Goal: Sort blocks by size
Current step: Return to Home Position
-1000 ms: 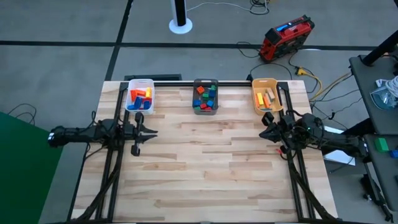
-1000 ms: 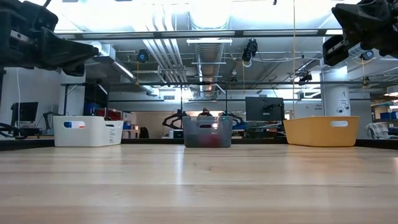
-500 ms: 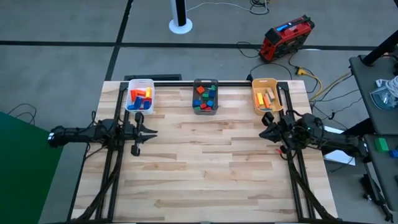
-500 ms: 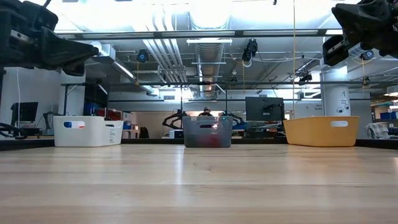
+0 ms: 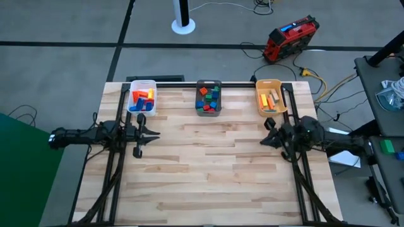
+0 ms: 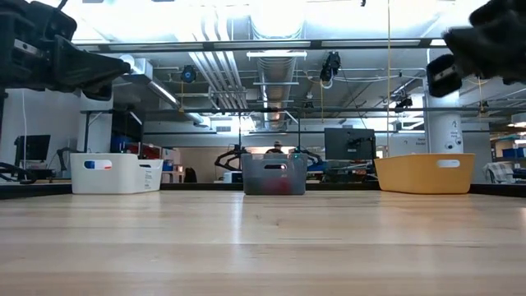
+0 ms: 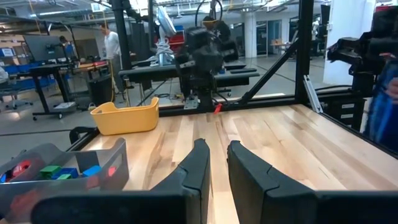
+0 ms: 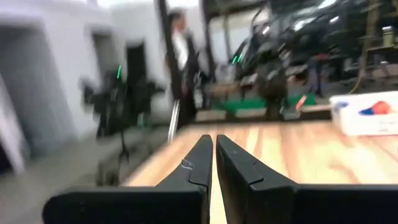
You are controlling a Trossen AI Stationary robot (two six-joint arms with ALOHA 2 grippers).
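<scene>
Blocks (image 5: 208, 99) are all inside three bins on the far edge of the table (image 5: 208, 176). Reference point is the grey bin (image 5: 208, 82), the middle one. Near to far:

- right gripper (image 5: 266, 139): nearer than the grey bin and off to its right, tips pointing across the table toward the other arm. It's held up off the wood, well above bin-rim height in the low view. On the wrist cam the fingers (image 8: 200, 165) are almost together, just a sliver of gap, nothing held.
- left gripper (image 5: 154, 133): nearer than the grey bin and off to its left, a touch farther back than the right one. Also up in the air, facing the right gripper. Fingers (image 7: 200, 167) are parted by a narrow gap, nothing between them.
- white bin (image 5: 142, 83): level with the grey bin, well apart on its left. Red, orange and blue blocks inside.
- grey bin itself: red, green, blue and orange blocks, mostly small ones.
- orange bin (image 5: 267, 81): level with the grey bin, well apart on its right. Longer bars inside, wood-coloured and yellow/orange; count not readable.
- past the grey bin, off the table: white post base (image 5: 184, 25) on the floor slightly left, and a red-and-black case (image 5: 290, 38) with cables farther right.
</scene>
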